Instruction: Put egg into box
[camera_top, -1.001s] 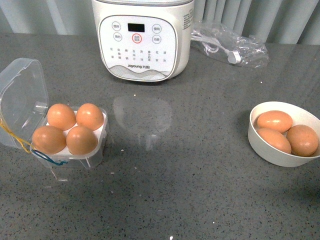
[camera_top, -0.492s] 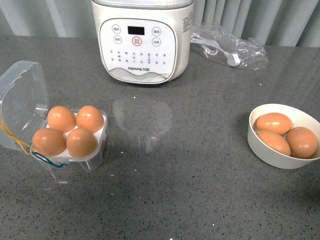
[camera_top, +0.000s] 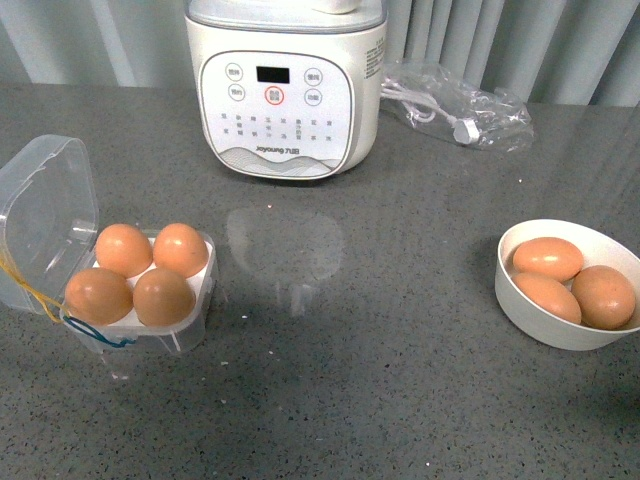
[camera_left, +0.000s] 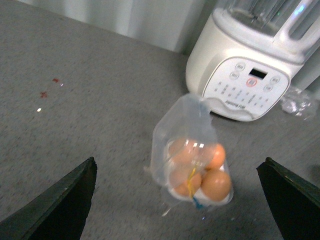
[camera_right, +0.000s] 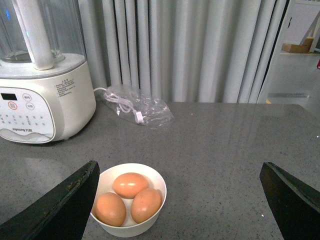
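Box (camera_top: 185, 335): found full of eggs (camera_top: 163, 296) just ahead of left gripper (camera_left: 177, 164), lid (camera_top: 45, 210) open for loading. Noted both grippers spread, empty; right gripper (camera_right: 180, 164) facing bowl (camera_right: 131, 231), probably finished.

soft, even light in the front view; the white blender base (camera_top: 285, 95) throws a pale reflection on the speckled grey countertop (camera_top: 400, 380) at frame centre. the left wrist view is blurred, smearing the clear plastic egg carton (camera_left: 192, 160). the right wrist view is sharp.
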